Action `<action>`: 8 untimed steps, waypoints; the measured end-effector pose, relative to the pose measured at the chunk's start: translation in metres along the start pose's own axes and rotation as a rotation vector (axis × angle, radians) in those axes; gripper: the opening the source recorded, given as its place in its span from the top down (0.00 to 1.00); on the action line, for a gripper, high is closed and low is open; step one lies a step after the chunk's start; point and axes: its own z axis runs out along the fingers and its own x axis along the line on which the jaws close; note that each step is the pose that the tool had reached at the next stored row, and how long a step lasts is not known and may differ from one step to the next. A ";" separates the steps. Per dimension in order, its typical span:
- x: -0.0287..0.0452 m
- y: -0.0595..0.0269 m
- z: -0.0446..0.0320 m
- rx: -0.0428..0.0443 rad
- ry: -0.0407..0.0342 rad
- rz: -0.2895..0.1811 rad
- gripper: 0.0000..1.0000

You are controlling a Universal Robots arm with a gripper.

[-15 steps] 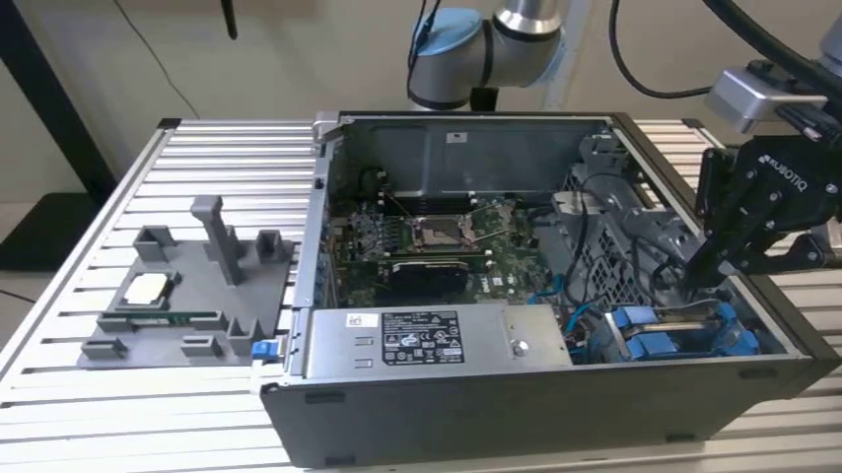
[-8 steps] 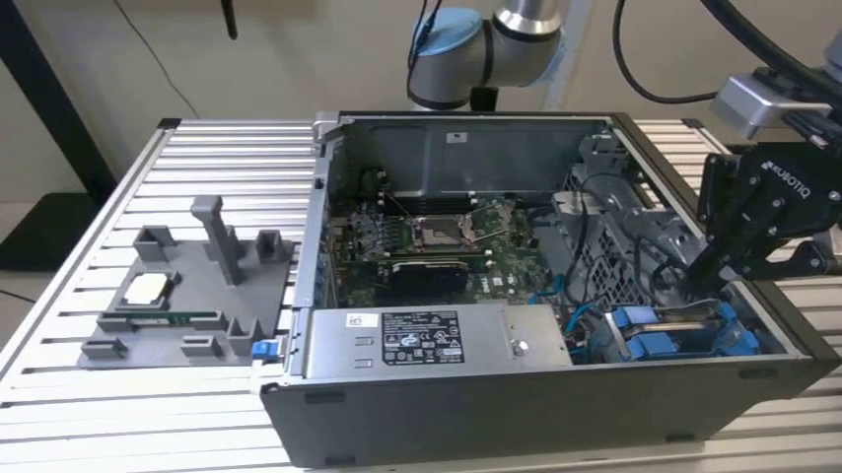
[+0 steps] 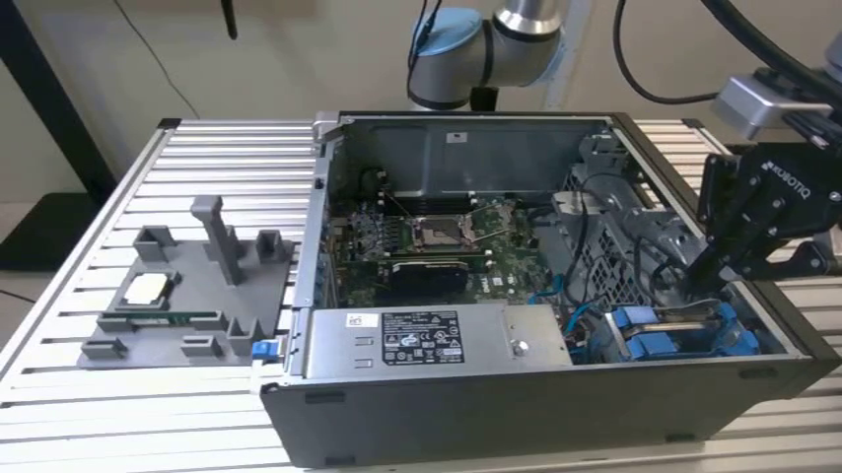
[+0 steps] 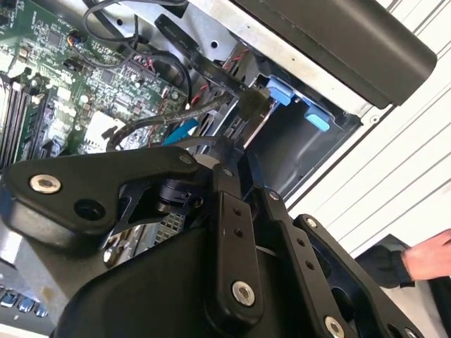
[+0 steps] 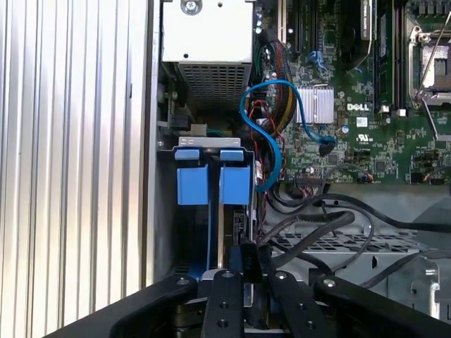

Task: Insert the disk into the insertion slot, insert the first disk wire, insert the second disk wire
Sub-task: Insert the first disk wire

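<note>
The disk (image 5: 235, 186) stands on edge inside the insertion slot (image 5: 163, 211), with the two blue carrier tabs (image 5: 192, 184) at its near end. In the exterior view the disk (image 3: 665, 335) and the insertion slot (image 3: 776, 340) lie at the case's front corner, on that view's right. My gripper (image 5: 250, 273) hangs just above the disk's end, shut on a black plug (image 5: 249, 255) of a disk wire. In the second wrist view the plug (image 4: 251, 103) is close beside the blue tabs (image 4: 280, 91). A blue disk wire (image 5: 271, 141) loops free over the motherboard.
The open computer case (image 3: 526, 414) lies on a slatted metal table (image 3: 197, 158). A grey power-supply box (image 3: 435, 340) sits beside the bay. Black cables (image 5: 331, 218) cross next to the slot. A grey fixture (image 3: 197, 296) stands on the exterior view's left. A person's hand (image 4: 431, 255) is nearby.
</note>
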 end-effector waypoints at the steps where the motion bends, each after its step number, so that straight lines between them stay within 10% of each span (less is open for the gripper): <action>1: 0.0001 -0.0007 0.0005 -0.0040 0.0001 0.000 0.81; 8: 0.0027 -0.0116 0.0072 -0.0261 0.0001 0.000 0.81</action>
